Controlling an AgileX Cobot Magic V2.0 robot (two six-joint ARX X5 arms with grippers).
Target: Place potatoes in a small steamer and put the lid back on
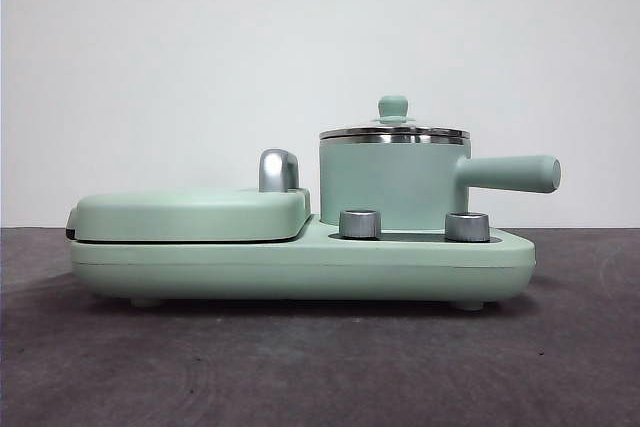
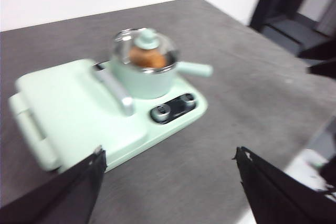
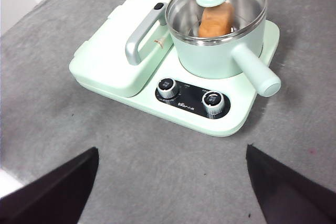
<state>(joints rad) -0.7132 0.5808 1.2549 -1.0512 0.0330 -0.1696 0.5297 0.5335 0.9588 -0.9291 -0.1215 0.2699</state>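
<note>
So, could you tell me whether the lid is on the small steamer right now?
On. The lid sits level on the small steamer's steel rim, and the potato shows through its glass, inside the pot.

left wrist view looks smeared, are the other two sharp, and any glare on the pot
Left wrist view: motion-blurred throughout, the small steamer and its lid soft-edged. Right wrist view: sharp, the potato clear through the glass, mild reflections on the steel rim. Front view: sharp, evenly lit, a bright highlight on the chrome handle, a soft shadow under the appliance base.
</note>
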